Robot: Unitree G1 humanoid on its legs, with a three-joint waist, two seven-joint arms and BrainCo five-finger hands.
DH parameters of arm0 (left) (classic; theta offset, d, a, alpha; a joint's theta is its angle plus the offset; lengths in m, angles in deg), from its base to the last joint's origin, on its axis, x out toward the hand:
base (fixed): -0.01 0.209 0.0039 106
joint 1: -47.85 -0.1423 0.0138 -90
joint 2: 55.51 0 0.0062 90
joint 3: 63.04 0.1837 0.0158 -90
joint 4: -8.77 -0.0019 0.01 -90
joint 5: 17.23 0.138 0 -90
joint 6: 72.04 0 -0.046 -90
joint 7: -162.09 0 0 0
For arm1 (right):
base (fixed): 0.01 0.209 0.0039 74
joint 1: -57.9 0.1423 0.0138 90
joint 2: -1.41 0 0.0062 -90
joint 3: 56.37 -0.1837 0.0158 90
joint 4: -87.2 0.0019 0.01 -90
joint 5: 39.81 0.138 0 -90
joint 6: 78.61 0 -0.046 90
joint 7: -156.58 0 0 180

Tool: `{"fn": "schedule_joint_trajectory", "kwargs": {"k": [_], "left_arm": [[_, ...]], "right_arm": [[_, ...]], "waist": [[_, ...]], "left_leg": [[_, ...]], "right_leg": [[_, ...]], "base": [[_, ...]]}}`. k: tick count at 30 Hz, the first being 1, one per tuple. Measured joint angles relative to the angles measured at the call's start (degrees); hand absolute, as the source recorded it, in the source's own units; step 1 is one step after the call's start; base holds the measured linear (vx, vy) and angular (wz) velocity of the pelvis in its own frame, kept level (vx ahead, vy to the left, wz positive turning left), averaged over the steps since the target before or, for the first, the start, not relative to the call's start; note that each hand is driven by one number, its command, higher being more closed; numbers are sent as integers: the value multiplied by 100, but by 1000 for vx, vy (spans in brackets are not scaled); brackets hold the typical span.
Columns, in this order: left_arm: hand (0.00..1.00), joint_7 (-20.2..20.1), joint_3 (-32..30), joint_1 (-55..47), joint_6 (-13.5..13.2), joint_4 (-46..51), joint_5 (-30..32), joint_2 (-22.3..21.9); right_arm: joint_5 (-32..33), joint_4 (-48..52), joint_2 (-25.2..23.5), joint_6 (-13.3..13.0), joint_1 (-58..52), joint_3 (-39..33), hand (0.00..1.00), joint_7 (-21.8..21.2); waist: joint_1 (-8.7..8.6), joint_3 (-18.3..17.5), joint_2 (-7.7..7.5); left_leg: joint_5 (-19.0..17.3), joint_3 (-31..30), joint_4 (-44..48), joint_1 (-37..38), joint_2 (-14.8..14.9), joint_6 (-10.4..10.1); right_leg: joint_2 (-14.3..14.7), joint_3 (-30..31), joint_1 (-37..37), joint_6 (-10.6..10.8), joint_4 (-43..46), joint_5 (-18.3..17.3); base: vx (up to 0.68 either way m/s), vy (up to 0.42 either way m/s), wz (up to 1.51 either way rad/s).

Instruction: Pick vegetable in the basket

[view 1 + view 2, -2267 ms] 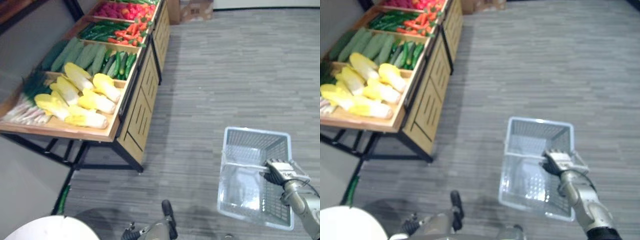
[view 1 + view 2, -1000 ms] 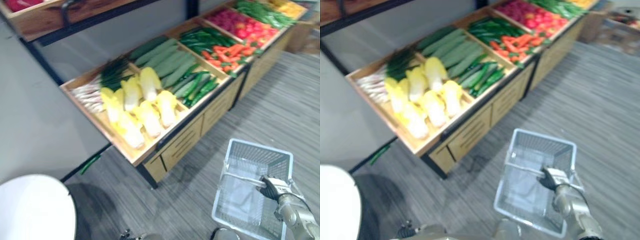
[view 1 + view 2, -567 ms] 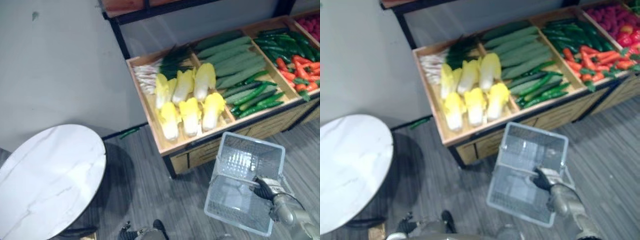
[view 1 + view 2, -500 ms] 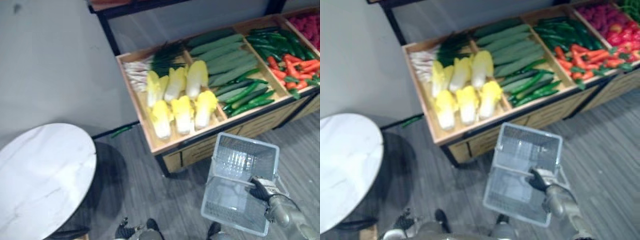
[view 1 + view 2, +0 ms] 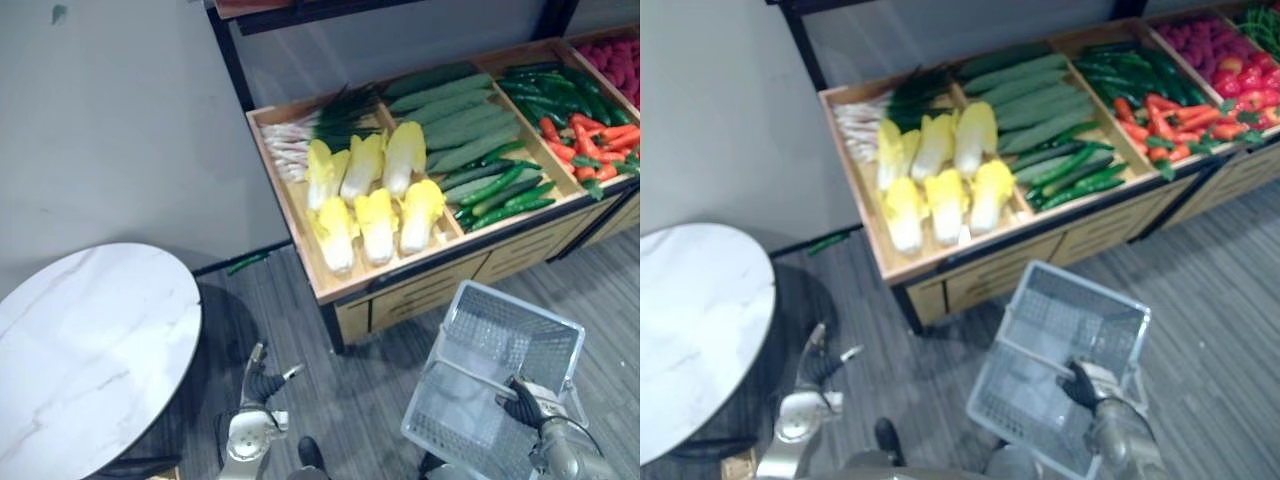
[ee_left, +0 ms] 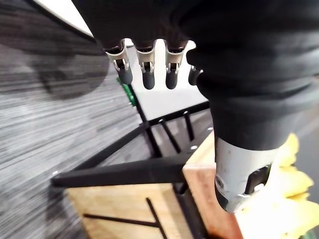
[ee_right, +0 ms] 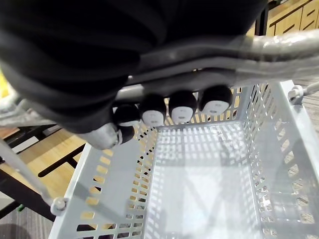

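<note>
Right hand (image 5: 1081, 384): fingers (image 7: 182, 107) curled fully round the handle (image 7: 234, 47) of the basket (image 5: 560, 345), thumb closing from the other side, so that the basket hangs from this hand over the floor (image 5: 300, 320). The handle crosses the middle of the basket from one long side to the other. The basket's long axis runs from the robot towards the bench (image 5: 430, 285); its far short end lies just before the bench's front panel, and the whole basket is tilted somewhat in the head views.

Left hand (image 5: 262, 382): low before the robot, beside the round table (image 5: 80, 350), fingers (image 6: 148, 74) straight and side by side, thumb (image 6: 241, 174) held apart. It is spread in the air and touches nothing.

Vegetables: nearly all lie in the wooden compartments of the bench, apart from the basket. The cabbages (image 5: 377, 220) fill the compartment nearest the left hand, in two rows; their long axes run from front to back of the bench, paler ends towards the front edge. Behind them lie scallions (image 5: 295, 145). In the next compartment the cucumbers (image 5: 495, 190) lie slantwise, roughly parallel to one another, with larger pale green gourds (image 5: 455, 110) behind. Further right are carrots (image 5: 590, 140).
</note>
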Motion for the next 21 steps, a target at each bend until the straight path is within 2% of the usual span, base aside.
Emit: {"fn": "schedule_joint_trajectory", "kwargs": {"k": [6,10,16,21], "left_arm": [[0,382,91,-113,0,1284,195,-458],[0,620,70,1,3,1958,392,-647],[0,946,-140,577,21,2443,405,-803],[0,1185,-305,790,202,2431,405,-804]], "right_arm": [[-4,1,-1,-90,-176,-95,100,36],[-4,9,70,-116,-203,-218,100,34],[-12,9,240,-113,-206,-219,100,23],[-187,9,291,-115,-145,-212,100,15]], "waist": [[-4,-181,72],[-47,-267,155],[-72,-266,153],[-96,-250,127]], "left_leg": [[-89,96,0,-31,-25,15],[-52,221,2,-7,-20,67],[-54,338,2,96,9,65],[-107,477,2,204,23,56]], "right_leg": [[-24,134,-102,36,-28,27],[-8,286,-201,-21,45,77],[33,436,-200,-23,49,76],[55,573,-203,-23,54,76]], "base": [[14,7,-9],[71,-13,-17],[40,-19,-12],[4,-8,-13]]}}
